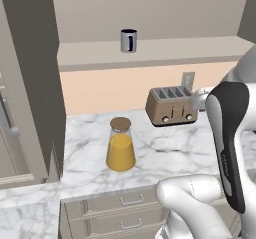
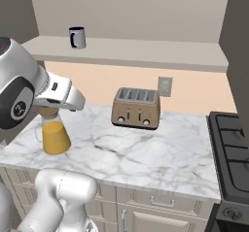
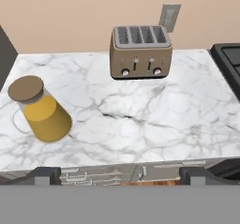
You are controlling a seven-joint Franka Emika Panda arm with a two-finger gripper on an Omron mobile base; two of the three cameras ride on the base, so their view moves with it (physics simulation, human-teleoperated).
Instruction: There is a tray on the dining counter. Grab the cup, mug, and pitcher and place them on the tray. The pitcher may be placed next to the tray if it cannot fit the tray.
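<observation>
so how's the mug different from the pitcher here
The mug is white, opaque and short; the pitcher is clear glass, taller and conical, holding orange liquid. The mug's top is open, the pitcher's capped by a brown cork lid. The mug stands on the high shelf, the pitcher below on the marble worktop. Both stand upright, untouched.

Your right base view has the arm (image 2: 53, 92) covering the pitcher (image 2: 54, 136) lid; the stove (image 2: 232, 148) runs off the edge.
</observation>
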